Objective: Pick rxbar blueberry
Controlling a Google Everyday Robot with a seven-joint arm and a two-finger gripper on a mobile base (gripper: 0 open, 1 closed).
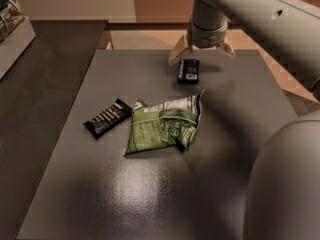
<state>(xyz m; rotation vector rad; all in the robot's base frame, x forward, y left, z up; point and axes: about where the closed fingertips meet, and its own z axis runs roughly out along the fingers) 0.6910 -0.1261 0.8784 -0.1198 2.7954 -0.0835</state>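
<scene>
**Two Fingers Spread Wide Over the Blue Bar**

The gripper (202, 51) hung over the far side of the tabletop (150, 199). Its two pale fingers (178, 53) were spread wide apart and held nothing. The rxbar blueberry (188, 70) lay flat right by the gripper, near the far edge. It was a small dark blue bar with a white patch. I could not tell if a finger touched it. Closer in lay a crumpled green bag (162, 126). A long black bar (108, 117) lay just beside the bag.
</scene>
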